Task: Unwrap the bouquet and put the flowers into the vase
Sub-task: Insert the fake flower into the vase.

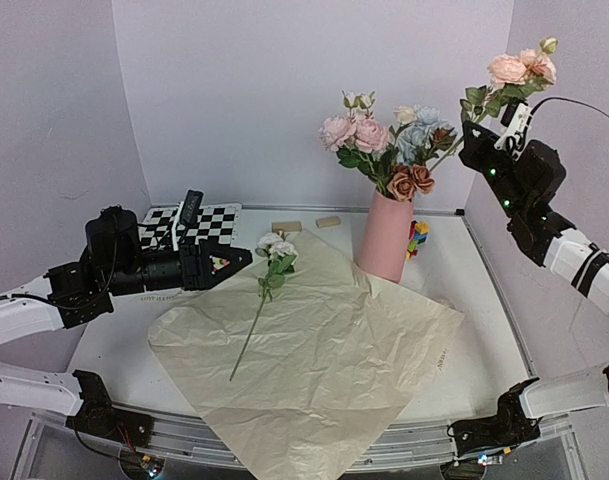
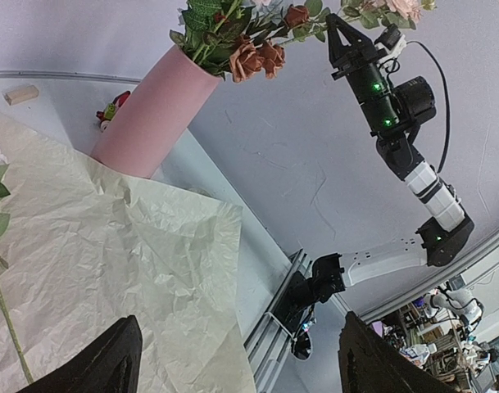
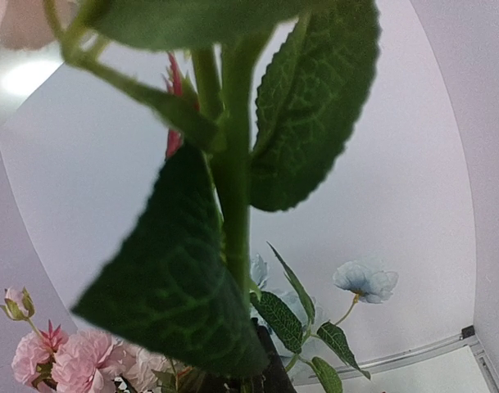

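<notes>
The right gripper (image 1: 472, 135) was clamped on a pink-flowered stem (image 1: 519, 68) high right of the vase (image 1: 386, 240); the left gripper (image 1: 226, 262), jaws apart, hovered beside a white flower (image 1: 276, 248) lying on the paper (image 1: 334, 350).

Crinkled matt paper (image 1: 324, 350), matt vase (image 1: 387, 238)

Bright, even indoor light; the paper (image 1: 314, 340) casts only a faint shadow on the counter (image 1: 489, 350). Close against the right tool (image 1: 472, 130), a stem (image 3: 233, 205) and leaves (image 3: 315, 106) look dark and blurred. Beyond the left tool (image 2: 233, 372), the counter edge curves, fisheye-style.
</notes>
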`<state>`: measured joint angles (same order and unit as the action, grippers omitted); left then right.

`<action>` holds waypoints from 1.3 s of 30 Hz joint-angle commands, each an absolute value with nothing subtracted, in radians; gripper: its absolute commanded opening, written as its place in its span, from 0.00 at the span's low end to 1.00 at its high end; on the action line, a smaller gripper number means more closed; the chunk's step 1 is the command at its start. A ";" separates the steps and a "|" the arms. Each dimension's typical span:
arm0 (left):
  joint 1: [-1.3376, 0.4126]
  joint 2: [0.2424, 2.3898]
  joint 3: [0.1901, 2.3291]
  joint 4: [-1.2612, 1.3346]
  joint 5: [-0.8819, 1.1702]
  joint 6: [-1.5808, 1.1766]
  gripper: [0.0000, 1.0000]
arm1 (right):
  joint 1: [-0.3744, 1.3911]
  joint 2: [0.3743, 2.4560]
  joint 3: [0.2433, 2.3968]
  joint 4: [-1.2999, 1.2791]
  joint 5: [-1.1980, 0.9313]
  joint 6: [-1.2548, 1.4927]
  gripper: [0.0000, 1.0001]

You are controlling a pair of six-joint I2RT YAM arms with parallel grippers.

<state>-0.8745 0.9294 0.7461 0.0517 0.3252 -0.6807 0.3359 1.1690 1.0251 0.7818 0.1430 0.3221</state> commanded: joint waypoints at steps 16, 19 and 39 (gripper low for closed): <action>-0.877 0.946 0.805 0.071 0.324 -0.681 0.84 | 0.333 1.266 0.955 0.864 0.027 0.324 0.00; -0.877 0.946 0.802 0.072 0.324 -0.681 0.84 | 0.333 1.281 0.946 0.865 0.019 0.331 0.00; -0.877 0.946 0.795 0.071 0.321 -0.690 0.84 | 0.333 1.299 0.861 0.899 -0.019 0.407 0.27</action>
